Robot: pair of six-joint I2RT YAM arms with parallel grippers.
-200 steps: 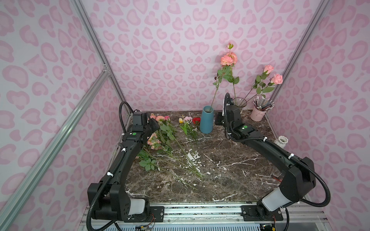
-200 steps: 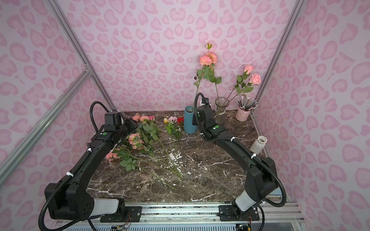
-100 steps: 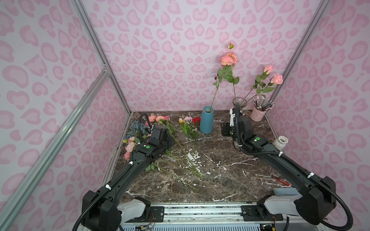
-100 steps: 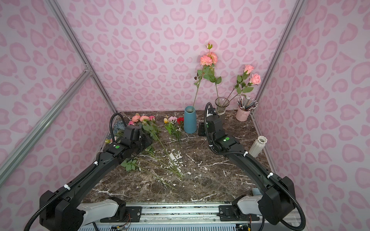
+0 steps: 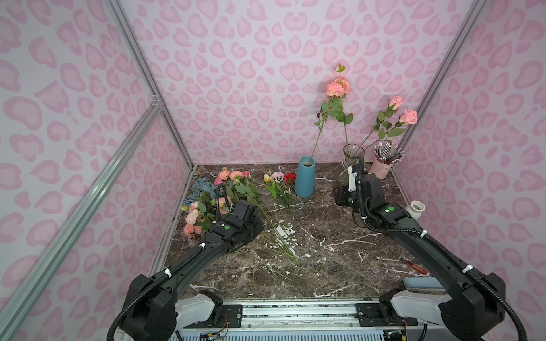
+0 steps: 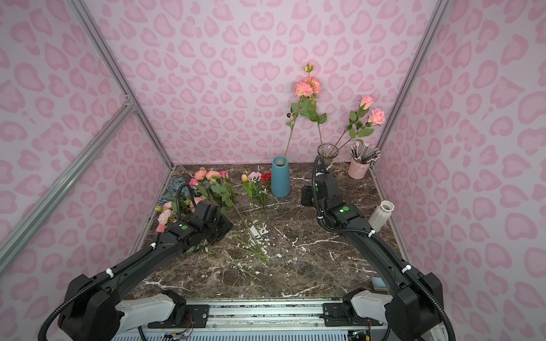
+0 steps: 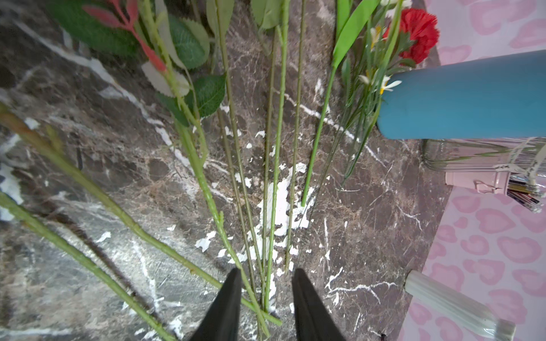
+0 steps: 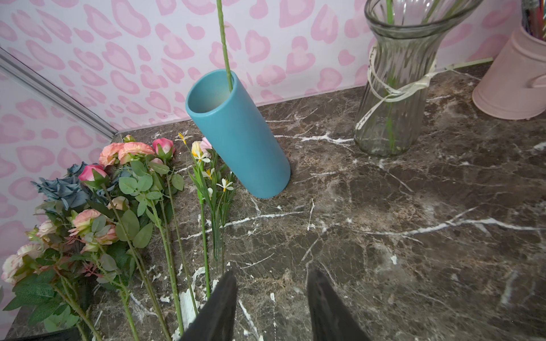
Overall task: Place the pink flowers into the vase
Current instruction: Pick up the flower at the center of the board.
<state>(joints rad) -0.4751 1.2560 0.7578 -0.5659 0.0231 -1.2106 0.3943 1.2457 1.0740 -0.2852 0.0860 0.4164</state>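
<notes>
Several pink flowers (image 5: 233,175) (image 8: 130,149) lie at the table's back left, their long green stems (image 7: 276,177) running toward the middle. My left gripper (image 7: 266,270) (image 5: 257,230) is low over these stems. Its jaws stand apart with a few thin stems between them, not pinched. A blue vase (image 5: 305,177) (image 8: 239,135) holds one pink stem. The glass vase (image 5: 351,165) (image 8: 396,88) beside it holds three. In front of the glass vase my right gripper (image 8: 270,274) (image 5: 342,197) hangs open and empty over bare marble.
A dusty-blue bunch (image 5: 202,187) lies at the far left. The red carnation (image 5: 290,177) and small yellow-white blooms (image 5: 273,177) lie beside the blue vase. A pink pencil cup (image 5: 381,169) and a white ribbed vase (image 5: 415,208) stand along the right wall.
My left arm has come forward and down from the back-left blooms onto the stems, its jaws narrowing. My right arm has drawn back from the blue vase toward the right.
</notes>
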